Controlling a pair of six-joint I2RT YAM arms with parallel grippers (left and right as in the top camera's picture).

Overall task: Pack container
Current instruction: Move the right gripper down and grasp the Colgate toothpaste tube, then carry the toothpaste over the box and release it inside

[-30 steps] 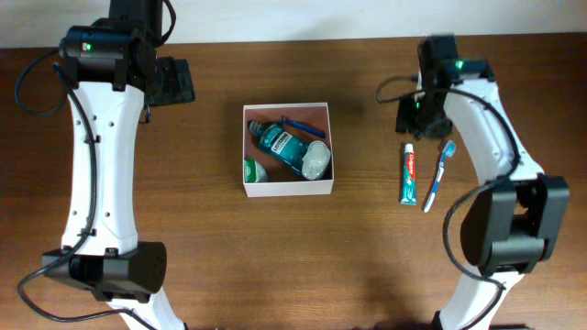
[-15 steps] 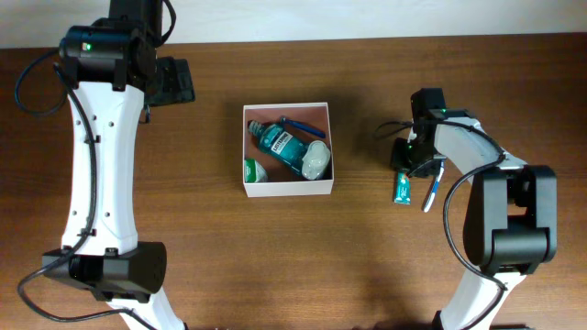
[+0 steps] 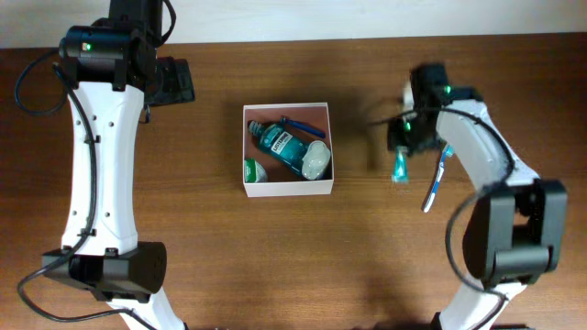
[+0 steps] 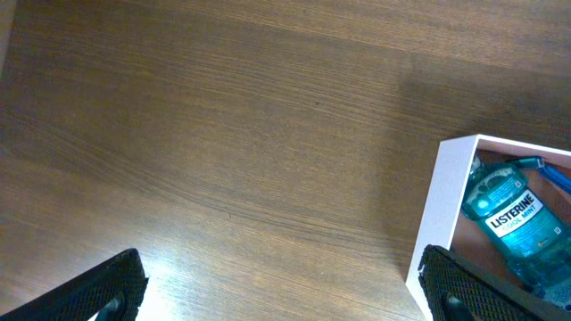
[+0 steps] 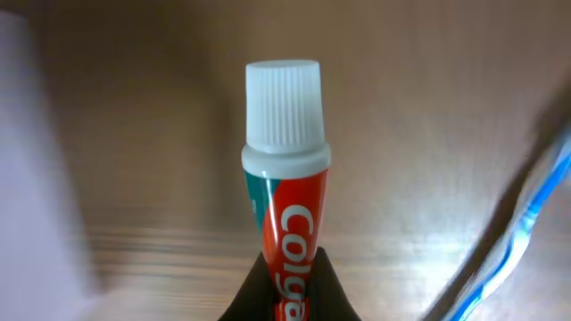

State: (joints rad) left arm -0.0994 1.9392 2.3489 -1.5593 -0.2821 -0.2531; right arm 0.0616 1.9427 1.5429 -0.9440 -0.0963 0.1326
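Observation:
The container [image 3: 288, 188] is a square white box at the table's middle, also seen in the left wrist view [image 4: 443, 209]. It holds a blue Listerine bottle [image 3: 278, 145], a blue razor [image 3: 298, 124], a pale round item [image 3: 316, 160] and a green-white item [image 3: 250, 170]. My right gripper [image 3: 404, 147] is shut on a Colgate toothpaste tube [image 5: 284, 192], held above the table right of the container. A blue-white toothbrush [image 3: 437, 179] lies on the table beside it. My left gripper [image 4: 285, 285] is open and empty, left of the container.
The table [image 3: 211, 266] is dark brown wood. A pale wall strip runs along the back edge [image 3: 275, 18]. The white arms stand at the left [image 3: 96, 183] and right [image 3: 500, 183] sides.
My right gripper came down on the toothpaste tube, shut on it, and has lifted it off the table and slightly left. The toothbrush stayed. The left arm has not moved.

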